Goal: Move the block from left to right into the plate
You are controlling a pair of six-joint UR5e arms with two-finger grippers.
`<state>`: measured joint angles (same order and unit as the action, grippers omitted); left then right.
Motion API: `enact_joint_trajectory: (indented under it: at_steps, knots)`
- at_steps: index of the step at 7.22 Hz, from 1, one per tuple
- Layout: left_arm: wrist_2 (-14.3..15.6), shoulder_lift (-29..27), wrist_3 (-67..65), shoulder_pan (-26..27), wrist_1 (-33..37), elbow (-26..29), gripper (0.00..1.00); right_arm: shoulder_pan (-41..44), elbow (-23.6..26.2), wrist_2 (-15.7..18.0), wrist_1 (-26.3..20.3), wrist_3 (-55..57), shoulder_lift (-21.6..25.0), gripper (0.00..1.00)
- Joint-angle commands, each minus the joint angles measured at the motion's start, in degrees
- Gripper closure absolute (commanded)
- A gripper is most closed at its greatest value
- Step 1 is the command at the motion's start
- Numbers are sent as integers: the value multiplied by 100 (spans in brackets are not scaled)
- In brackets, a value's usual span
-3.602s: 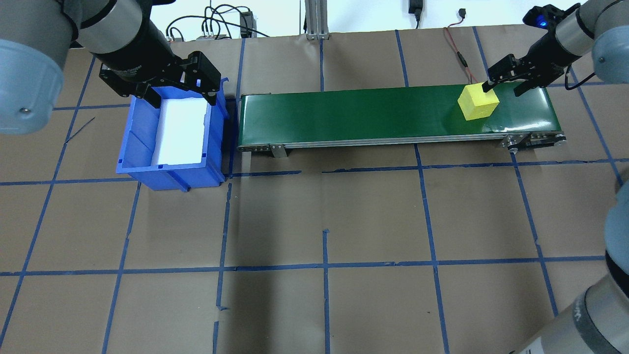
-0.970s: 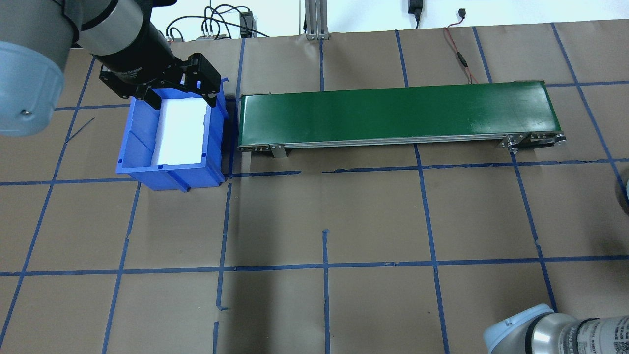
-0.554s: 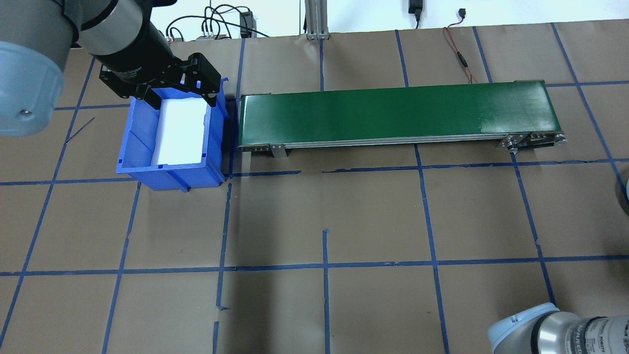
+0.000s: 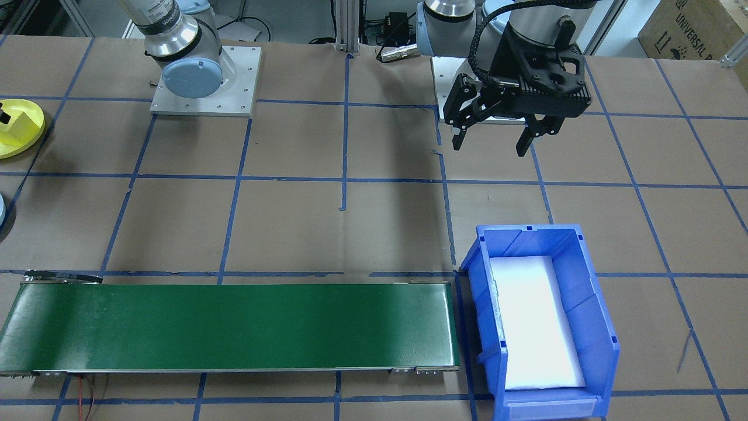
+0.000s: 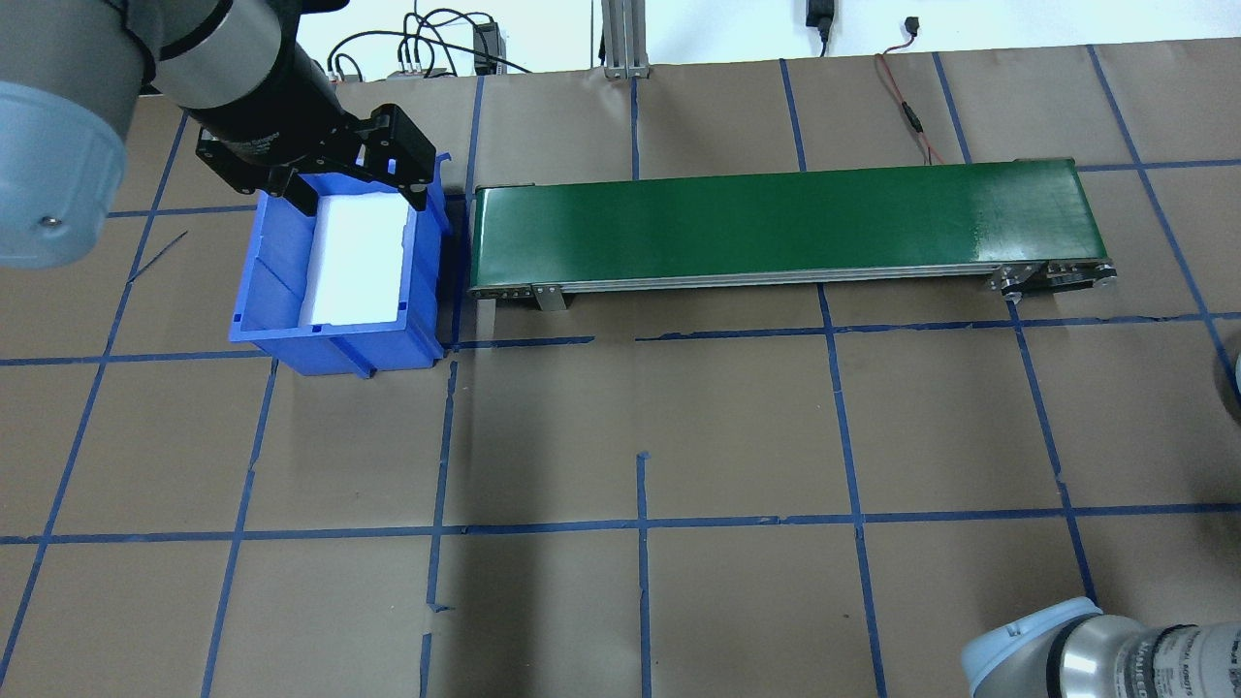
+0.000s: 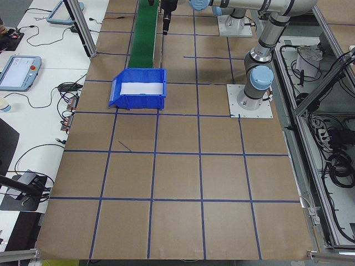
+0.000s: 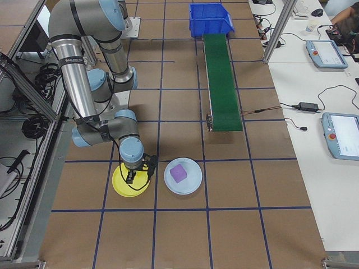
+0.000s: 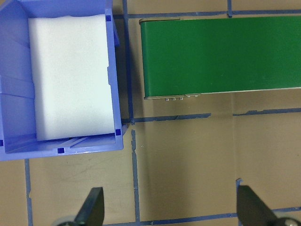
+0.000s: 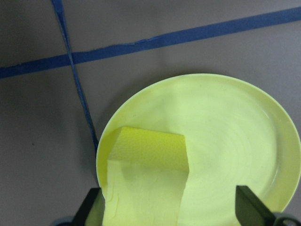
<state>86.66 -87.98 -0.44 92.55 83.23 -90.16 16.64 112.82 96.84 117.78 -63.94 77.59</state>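
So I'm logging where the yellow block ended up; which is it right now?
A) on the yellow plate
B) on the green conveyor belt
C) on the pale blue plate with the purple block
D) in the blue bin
A: the right wrist view shows the yellow block on the yellow plate, between the open fingers of the right gripper.

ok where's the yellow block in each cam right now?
Exterior front-facing: yellow block at far left edge, on the yellow plate.
Overhead exterior: not in view.
Exterior left: not in view.
Exterior right: hidden under the right gripper; only the plate shows.
Left wrist: not in view.
Right wrist: bottom left, on the plate, between the fingers.
Shared landmark: the yellow plate.
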Motion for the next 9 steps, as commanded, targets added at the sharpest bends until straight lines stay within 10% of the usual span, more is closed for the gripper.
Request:
enact_joint_trajectory:
  at_steps: [1, 3, 9]
  knots:
    - [0, 0, 0, 0, 0, 7, 0, 1332, -468, -7, -402, 310, 168, 0]
    - [0, 0, 0, 0, 0, -1, 0, 2969, -1381, -59, -1699, 2540, 554, 0]
    - [0, 0, 0, 8, 0, -1, 0, 7017, -2586, -761, -3030, 5610, 881, 0]
